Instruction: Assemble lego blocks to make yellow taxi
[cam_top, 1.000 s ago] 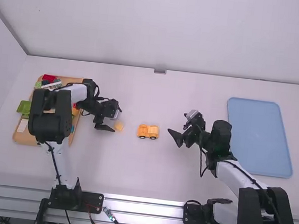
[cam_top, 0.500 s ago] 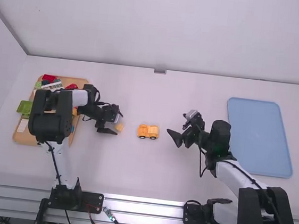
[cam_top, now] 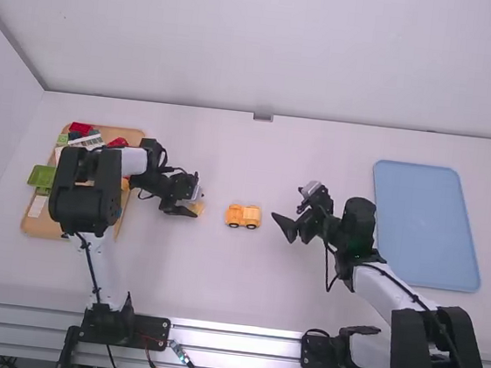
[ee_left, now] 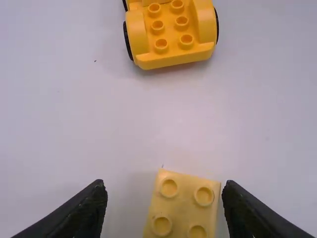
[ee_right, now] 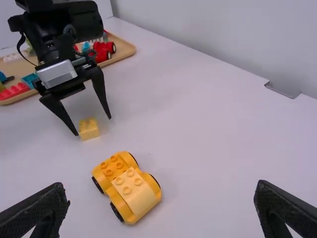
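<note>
the yellow car [ee_left: 176,58] looked to be moulded plastic, smooth with a soft sheen over its body and round studs, and its black wheels [ee_left: 128,42] had a duller finish; the pale yellow block [ee_left: 185,212] near the car seemed the same smooth plastic, closer to matt. the tabletop [cam_top: 218,278] under the car was smooth and matt, and the blue tray [cam_top: 425,229] well to the right of the car looked like flat matt plastic. left of the car, the tan board [cam_top: 41,227] looked like smooth wood, while the rail [cam_top: 238,342] on the car's near side had a metallic shine.
</note>
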Robot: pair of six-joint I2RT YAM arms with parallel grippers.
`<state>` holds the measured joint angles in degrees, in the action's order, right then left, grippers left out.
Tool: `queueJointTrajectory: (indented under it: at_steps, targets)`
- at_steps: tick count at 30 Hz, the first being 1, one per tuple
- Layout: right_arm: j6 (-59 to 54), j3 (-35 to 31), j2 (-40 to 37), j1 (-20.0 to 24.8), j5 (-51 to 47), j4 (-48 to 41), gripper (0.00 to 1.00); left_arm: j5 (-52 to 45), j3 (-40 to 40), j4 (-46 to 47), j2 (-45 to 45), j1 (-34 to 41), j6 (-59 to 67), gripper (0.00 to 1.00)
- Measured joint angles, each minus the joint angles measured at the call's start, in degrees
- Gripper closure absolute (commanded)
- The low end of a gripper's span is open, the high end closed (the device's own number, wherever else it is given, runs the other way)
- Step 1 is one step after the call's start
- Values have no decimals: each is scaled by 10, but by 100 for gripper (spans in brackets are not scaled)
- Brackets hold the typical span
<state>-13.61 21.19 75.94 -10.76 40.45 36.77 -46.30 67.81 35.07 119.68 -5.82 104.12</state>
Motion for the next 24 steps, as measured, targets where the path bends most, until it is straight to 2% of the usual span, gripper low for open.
queueJointTrajectory:
  at_steps: [5,10,14,16,17,19,20,24]
  targets:
    - [1,0,0,0,-1,-2,1,0,-3,-11,0,4,-9,41]
    - [1,0,0,0,-2,-2,1,1,-25,-80,0,6,-58,49]
    - [0,0,0,0,-2,-2,1,-4,-32,-112,0,6,-108,48]
    - [0,0,0,0,-2,-1,1,-1,-31,-105,0,6,-122,35]
    - [0,0,0,0,-2,-1,1,2,-28,-93,0,6,-127,21]
    - [0,0,0,0,-1,-1,1,9,-23,-76,0,6,-132,19]
    - [1,0,0,0,-2,-1,1,15,-17,-61,0,6,-133,8]
    - [1,0,0,0,-2,-1,1,32,14,-16,0,7,-137,6]
